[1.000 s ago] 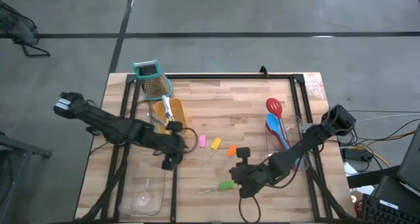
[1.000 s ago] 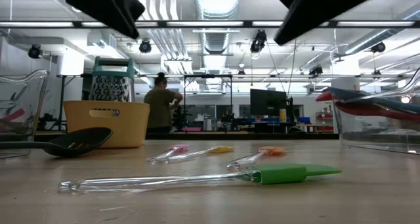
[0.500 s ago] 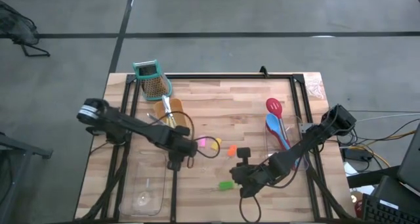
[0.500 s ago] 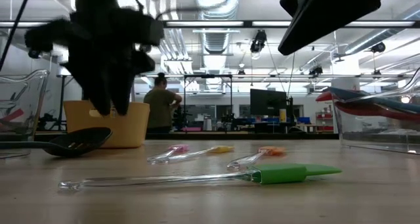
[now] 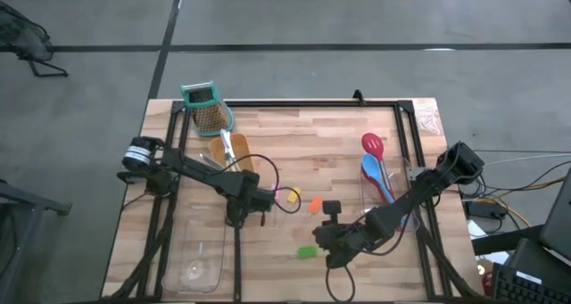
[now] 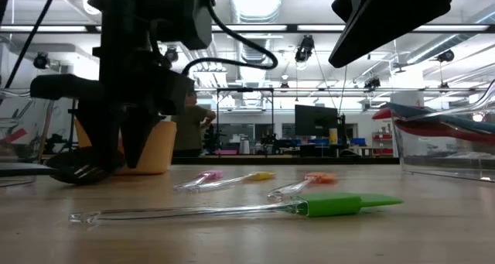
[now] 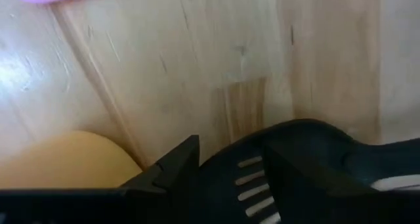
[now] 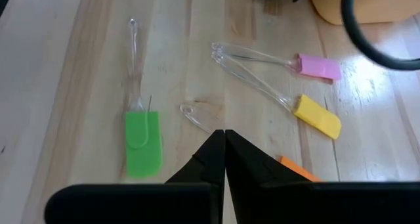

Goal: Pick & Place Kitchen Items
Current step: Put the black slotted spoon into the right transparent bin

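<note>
My left gripper (image 6: 116,157) points straight down by the yellow tray (image 6: 164,145), open, its fingers on either side of the black slotted spoon's head (image 7: 252,184), which lies on the table. My right gripper (image 8: 225,152) hangs shut above the table near the green-tipped tool (image 8: 142,144). The pink (image 8: 319,66), yellow (image 8: 317,115) and orange-tipped (image 5: 315,203) tools lie flat mid-table. The red spoon (image 5: 372,144) and the blue spoon (image 5: 369,169) lie in the clear tray (image 5: 399,176) at the right. My left gripper comes at the slotted spoon's head (image 7: 244,163) from above, one finger (image 7: 172,166) on each side of it. The head lies flat on the table. Whether the fingers touch it I cannot tell.
A teal-topped metal grater (image 5: 206,107) stands at the far left behind the yellow tray (image 5: 236,154). Another clear tray (image 5: 198,261) sits at the near left. Black frame rails (image 5: 294,102) run along the table's far and side edges.
My left gripper has come down from above the table toward the slotted spoon beside the yellow tray, tipping until it points straight down. The utensils on the table have not moved.
</note>
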Robot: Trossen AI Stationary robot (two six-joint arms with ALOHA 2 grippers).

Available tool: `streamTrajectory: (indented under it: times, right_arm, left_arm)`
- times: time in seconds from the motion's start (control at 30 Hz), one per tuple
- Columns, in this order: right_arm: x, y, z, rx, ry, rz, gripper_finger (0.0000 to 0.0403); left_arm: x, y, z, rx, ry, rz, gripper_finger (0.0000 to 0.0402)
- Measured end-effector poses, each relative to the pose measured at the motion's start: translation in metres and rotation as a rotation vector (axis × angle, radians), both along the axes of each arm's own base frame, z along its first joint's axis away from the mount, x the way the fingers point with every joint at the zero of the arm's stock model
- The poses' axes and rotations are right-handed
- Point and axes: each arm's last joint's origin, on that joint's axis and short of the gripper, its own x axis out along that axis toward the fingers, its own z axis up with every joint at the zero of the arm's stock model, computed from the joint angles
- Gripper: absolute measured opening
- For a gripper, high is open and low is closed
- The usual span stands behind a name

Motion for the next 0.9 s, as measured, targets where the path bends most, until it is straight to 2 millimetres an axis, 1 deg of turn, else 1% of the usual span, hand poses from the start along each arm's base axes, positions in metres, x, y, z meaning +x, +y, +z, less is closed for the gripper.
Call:
streamTrajectory:
  times: [0.2, 0.33, 0.47, 0.63, 0.67, 0.9]
  right_arm:
    - [0.0, 0.0, 0.0, -0.001, -0.003, 0.006, 0.0008]
    - [0.0, 0.0, 0.0, -0.001, -0.004, 0.007, 0.0008]
    - [0.001, 0.0, 0.0, -0.001, -0.005, 0.008, 0.0008]
    - [0.001, 0.0, 0.0, -0.001, -0.007, 0.008, 0.0008]
    - [0.001, 0.0, 0.0, -0.001, -0.007, 0.008, 0.0008]
    - [0.001, 0.0, 0.0, -0.002, -0.007, 0.007, 0.0008]
  left_arm:
    - [0.0, 0.0, -0.003, 0.019, 0.079, -0.007, 0.0164]
    - [0.001, 0.0, -0.002, 0.028, 0.141, -0.007, 0.0143]
    - [0.004, 0.0, 0.001, 0.019, 0.131, -0.005, 0.0102]
    - [0.008, -0.001, 0.005, 0.013, 0.105, -0.022, 0.0026]
    - [0.009, -0.001, 0.006, 0.012, 0.1, -0.025, 0.0015]
    - [0.015, -0.003, 0.014, 0.004, 0.056, -0.038, 0.0006]
